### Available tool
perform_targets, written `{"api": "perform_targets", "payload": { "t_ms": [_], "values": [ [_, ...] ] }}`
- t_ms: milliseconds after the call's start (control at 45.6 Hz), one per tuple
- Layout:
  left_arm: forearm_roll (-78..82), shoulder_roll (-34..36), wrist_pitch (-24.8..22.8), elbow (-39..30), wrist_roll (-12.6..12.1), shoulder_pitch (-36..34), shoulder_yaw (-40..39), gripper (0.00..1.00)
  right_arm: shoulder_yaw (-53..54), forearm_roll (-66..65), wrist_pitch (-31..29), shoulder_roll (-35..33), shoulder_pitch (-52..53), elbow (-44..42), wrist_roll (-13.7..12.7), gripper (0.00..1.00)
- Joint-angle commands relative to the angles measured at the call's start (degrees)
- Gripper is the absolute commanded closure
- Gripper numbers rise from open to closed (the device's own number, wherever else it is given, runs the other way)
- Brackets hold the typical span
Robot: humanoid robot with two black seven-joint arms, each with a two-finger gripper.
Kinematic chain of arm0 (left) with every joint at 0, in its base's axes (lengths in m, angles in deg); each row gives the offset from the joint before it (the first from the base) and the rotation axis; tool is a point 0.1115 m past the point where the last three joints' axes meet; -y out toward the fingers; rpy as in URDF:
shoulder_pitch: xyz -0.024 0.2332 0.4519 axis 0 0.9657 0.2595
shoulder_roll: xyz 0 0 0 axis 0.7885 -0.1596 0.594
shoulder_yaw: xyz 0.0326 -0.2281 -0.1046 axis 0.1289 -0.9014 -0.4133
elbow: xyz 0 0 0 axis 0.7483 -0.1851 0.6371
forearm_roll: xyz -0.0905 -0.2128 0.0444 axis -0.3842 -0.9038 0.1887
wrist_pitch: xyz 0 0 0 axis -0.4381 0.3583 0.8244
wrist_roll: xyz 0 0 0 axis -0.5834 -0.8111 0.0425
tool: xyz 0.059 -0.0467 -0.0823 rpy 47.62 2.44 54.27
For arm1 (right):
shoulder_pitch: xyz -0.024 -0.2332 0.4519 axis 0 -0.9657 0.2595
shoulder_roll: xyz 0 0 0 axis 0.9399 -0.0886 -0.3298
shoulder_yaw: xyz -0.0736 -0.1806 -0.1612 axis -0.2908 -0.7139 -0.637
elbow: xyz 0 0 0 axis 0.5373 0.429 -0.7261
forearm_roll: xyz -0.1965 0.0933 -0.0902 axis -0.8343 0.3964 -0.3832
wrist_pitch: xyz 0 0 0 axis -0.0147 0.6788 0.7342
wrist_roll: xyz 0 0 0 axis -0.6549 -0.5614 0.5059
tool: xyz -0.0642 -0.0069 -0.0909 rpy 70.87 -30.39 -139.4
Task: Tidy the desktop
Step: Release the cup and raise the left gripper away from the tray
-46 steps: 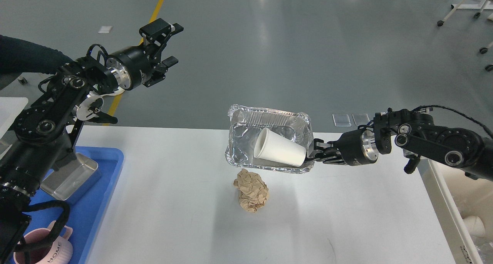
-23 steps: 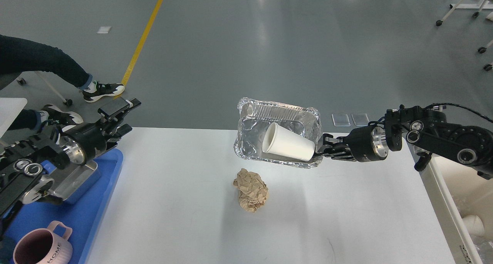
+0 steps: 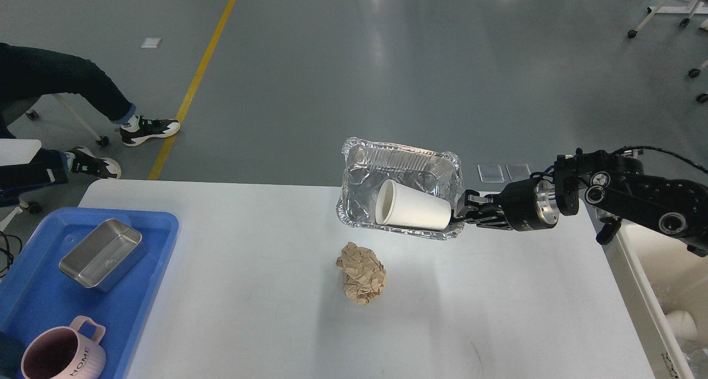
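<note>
The white desktop (image 3: 249,312) fills the lower view. My right gripper (image 3: 463,213) comes in from the right and is shut on the right rim of a silver foil tray (image 3: 362,202), holding it tilted above the desktop's far edge. A white paper cup (image 3: 412,212) lies on its side inside the tray. A crumpled brown paper ball (image 3: 362,273) rests on the desktop just in front of the tray. My left arm is out of view but for its gripper's fingertips at the left edge.
A blue plastic tray (image 3: 33,296) at the left holds a metal box (image 3: 103,254) and a pink mug (image 3: 63,354). A cream bin (image 3: 664,268) stands off the right edge. A seated person's legs (image 3: 83,91) are beyond the far left corner.
My left arm swung out to the left, almost out of view. My right gripper carried the foil tray with the cup a little to the right and up.
</note>
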Motion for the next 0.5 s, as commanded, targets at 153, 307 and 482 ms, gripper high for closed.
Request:
{"api": "perform_targets", "payload": {
  "t_ms": [153, 307, 482],
  "values": [
    [-1.82, 9.38, -5.08, -1.17, 2.12, -0.14, -3.80, 0.01, -0.01, 0.03, 0.00, -0.24, -0.14, -0.01, 0.00, 1.00],
    [-2.26, 8.85, -5.35, -1.09, 1.59, -0.14, -4.85, 0.01, -0.01, 0.03, 0.00, -0.24, -0.14, -0.01, 0.00, 1.00],
    [-1.12, -3.78, -4.99, -0.56, 0.71, -1.01, -4.41, 0.01, -0.01, -0.06, 0.26, 0.29, -0.40, -0.10, -0.09, 1.00]
  ]
}}
